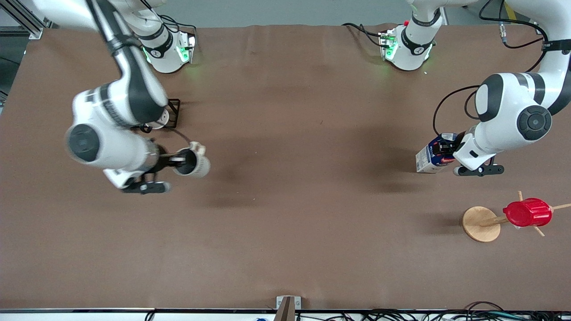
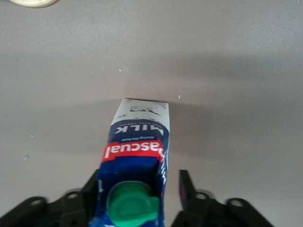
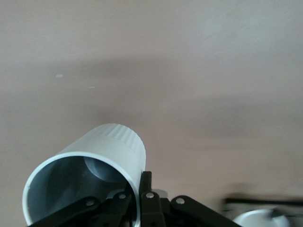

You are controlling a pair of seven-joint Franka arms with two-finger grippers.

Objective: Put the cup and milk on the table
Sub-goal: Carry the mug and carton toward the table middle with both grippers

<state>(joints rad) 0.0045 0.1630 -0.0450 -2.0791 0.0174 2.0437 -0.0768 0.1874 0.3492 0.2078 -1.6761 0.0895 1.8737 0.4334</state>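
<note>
Left wrist view: left gripper fingers straddle the milk carton, one side gapped, so it might tip. Right gripper pinches the cup rim, which could slip.

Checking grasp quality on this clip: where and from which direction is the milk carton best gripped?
Grip the milk carton across its two flat walls just below the green cap, coming from above. It stands upright on the table, and the left gripper already straddles its top this way.
</note>
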